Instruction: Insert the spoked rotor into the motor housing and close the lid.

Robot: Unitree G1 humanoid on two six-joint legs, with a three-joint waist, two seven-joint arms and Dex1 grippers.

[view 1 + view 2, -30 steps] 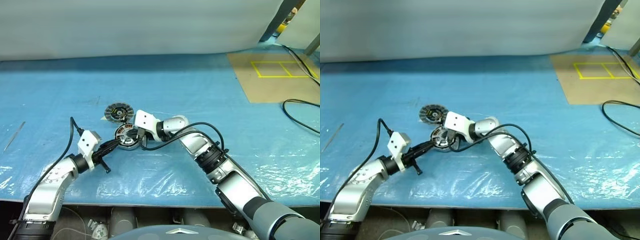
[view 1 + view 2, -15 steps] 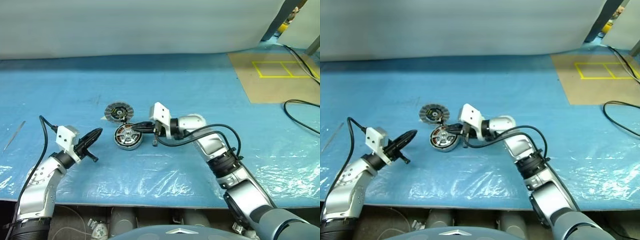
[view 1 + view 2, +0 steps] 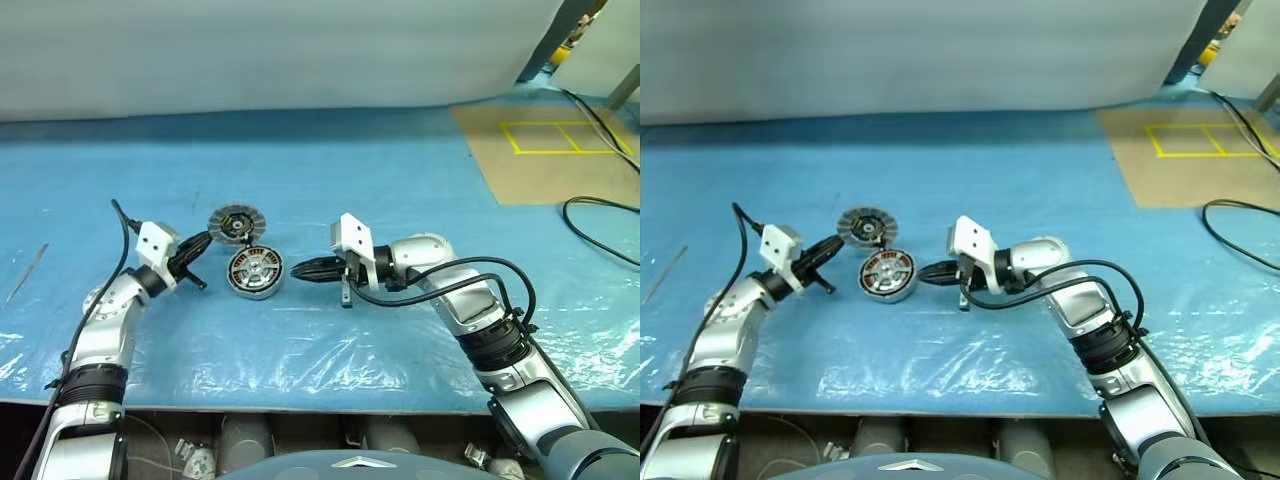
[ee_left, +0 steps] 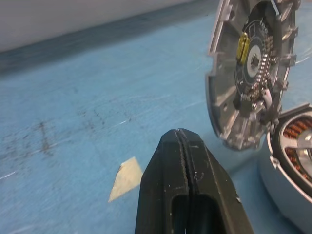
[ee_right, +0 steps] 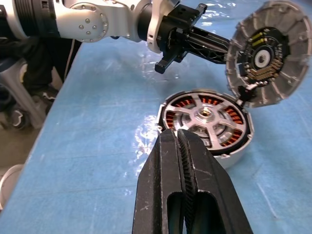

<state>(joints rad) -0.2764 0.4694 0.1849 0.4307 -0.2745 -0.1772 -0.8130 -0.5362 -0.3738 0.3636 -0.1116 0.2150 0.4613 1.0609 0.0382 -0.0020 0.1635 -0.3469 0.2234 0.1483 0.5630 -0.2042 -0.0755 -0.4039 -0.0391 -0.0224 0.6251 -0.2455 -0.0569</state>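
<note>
Resting on the desk (image 3: 400, 180), which is covered in a crinkled, glossy blue plastic sheet, the motor housing (image 3: 254, 272) is a shallow round cup of silver-grey metal with copper-brown windings showing through it. The spoked rotor (image 5: 207, 118) already sits inside, its shiny silver spokes running out from a central hub to a dark ring. The lid (image 3: 232, 224) lies just behind the housing and touches its rim, tipped up with the inner face showing: a round grey disc with a finely ribbed edge, a dark centre, small yellow-green marks and a row of tiny metal pins. I can read no writing on any of the parts.

My left gripper (image 3: 197, 246) has smooth black plastic jaws clenched tight on nothing, tip just beside the lid's edge. My right gripper (image 3: 300, 269) also has its jaws pressed together and empty; the inner faces are finely toothed. It points at the housing from the other side, near but apart. A small pale scrap of tape (image 4: 126, 177) is stuck to the sheet near my left jaws.
</note>
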